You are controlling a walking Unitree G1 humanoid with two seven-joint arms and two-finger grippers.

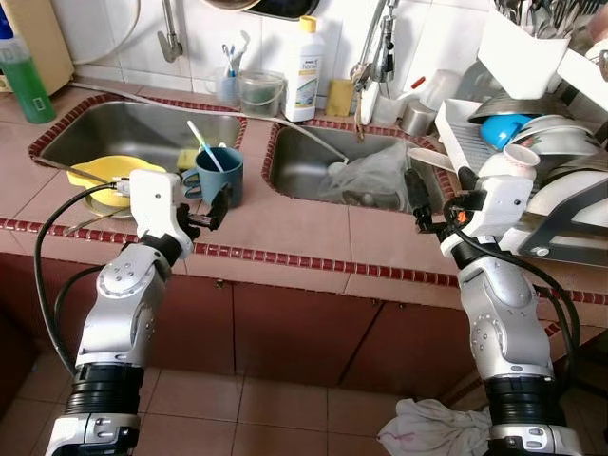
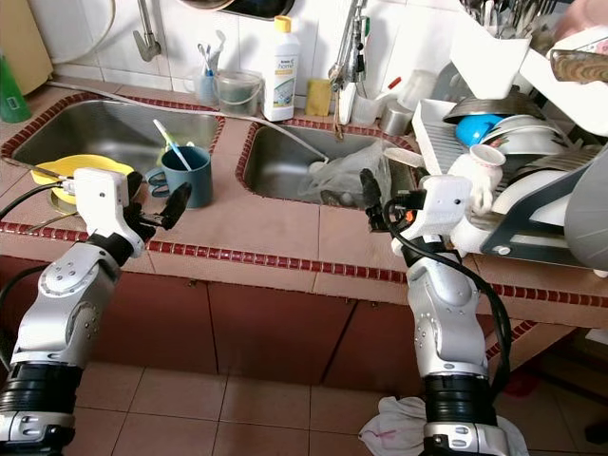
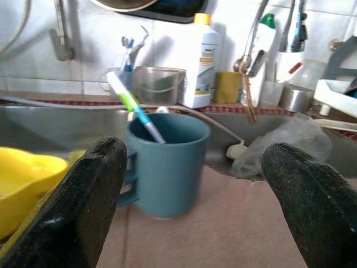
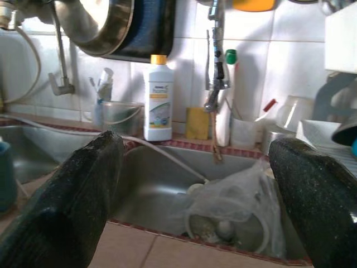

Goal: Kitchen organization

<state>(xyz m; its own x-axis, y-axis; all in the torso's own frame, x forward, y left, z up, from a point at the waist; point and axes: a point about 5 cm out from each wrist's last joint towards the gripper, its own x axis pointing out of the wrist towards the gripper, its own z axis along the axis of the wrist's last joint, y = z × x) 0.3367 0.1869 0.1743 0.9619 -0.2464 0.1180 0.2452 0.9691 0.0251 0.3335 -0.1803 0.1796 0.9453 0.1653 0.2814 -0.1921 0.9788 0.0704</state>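
Note:
A teal mug (image 1: pixel 219 176) with a toothbrush (image 1: pixel 203 144) standing in it sits on the tiled counter strip between the two sinks. My left gripper (image 1: pixel 209 214) hovers open just in front of the mug, fingers spread wide with nothing between them; the left wrist view has the mug (image 3: pixel 164 162) straight ahead. My right gripper (image 1: pixel 420 204) is open and empty at the front right corner of the right sink (image 1: pixel 304 166), facing a crumpled clear plastic bag (image 1: pixel 375 176) that lies in the basin. A yellow dish (image 1: pixel 114 176) rests at the front edge of the left sink (image 1: pixel 123 123).
A dish rack (image 1: pixel 570 228) crowded with bowls, a blue bowl (image 1: pixel 503 128) and a white cup (image 1: pixel 513 161) stands at the right. Against the back wall are a white soap bottle (image 1: pixel 304 71), a clear tub (image 1: pixel 259 93) and a yellow sponge (image 1: pixel 340 97). A cloth (image 1: pixel 432 427) lies on the floor.

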